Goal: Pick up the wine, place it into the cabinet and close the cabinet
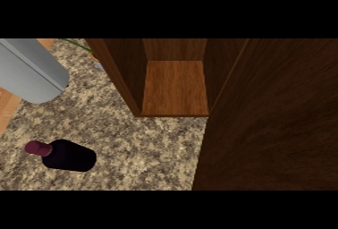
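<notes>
1. Head view is looking steeply down on a speckled stone counter (152, 143).
2. The wine bottle (69, 155) is sitting on the counter at lower left, dark-bodied, with its maroon cap (38, 148) pointing toward the left edge. Whether it is standing upright or lying on its side cannot be told from this angle.
3. The bottle is lying well apart from the cabinet (125, 76); bare counter is showing between them.
4. The cabinet is standing open at upper centre. Its wooden shelf (175, 87) is showing bare, lighter than the dark side walls framing it.
5. A broad dark wooden door panel (271, 134) is filling the right side, running from the cabinet's right wall down to the lower edge.
6. A grey cylinder (30, 69) is coming in from the upper left corner, its rounded base standing on the counter beyond the bottle and not touching it.
7. Hand state: neither hand is appearing in this view, so whether fingers are spread, pressed together or pinching anything cannot be told.
8. A thin green stem (78, 44) is peeking out behind the cabinet's left wall; a light wooden strip (6, 109) is bordering the counter at far left.
</notes>
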